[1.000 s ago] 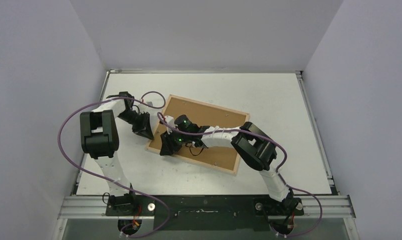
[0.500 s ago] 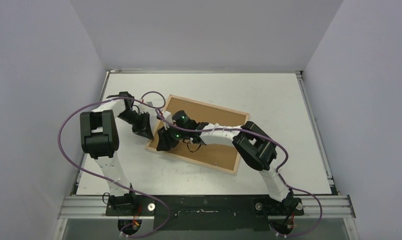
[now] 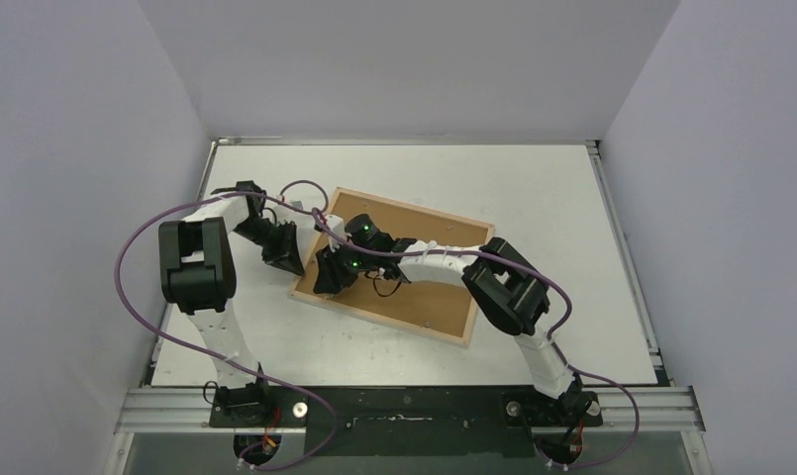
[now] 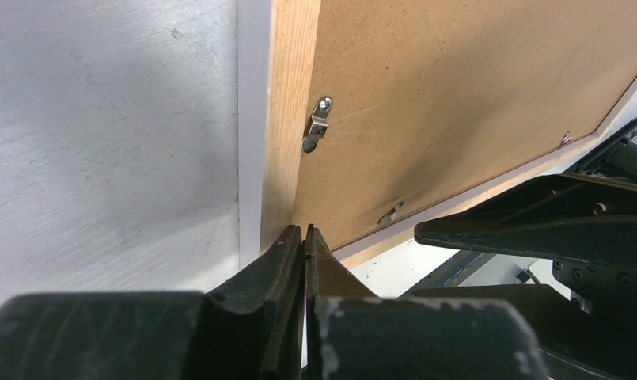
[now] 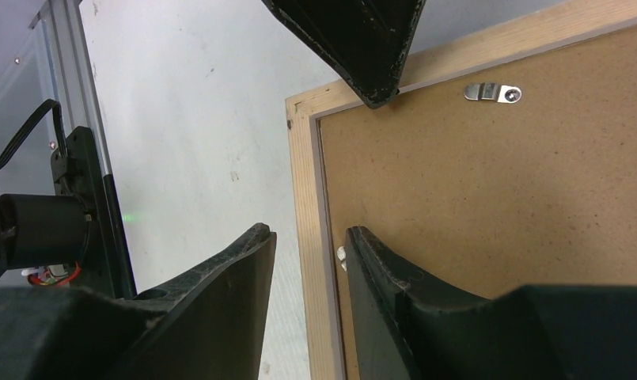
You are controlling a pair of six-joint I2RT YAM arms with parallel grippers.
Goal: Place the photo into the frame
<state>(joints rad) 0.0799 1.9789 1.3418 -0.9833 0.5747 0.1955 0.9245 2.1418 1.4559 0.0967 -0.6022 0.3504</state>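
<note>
Frame: face-down mid-worktop, fibreboard backing panel inside.
Left tool: closed, tips at frame's 9 o'clock slat.
Right tool: open, straddling 6 o'clock slat.

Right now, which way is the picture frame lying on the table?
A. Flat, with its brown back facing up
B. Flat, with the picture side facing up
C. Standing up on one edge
A: the frame lies flat, and the plain brown backing board faces up inside it, with a small metal clip showing by the wooden edge.
</note>
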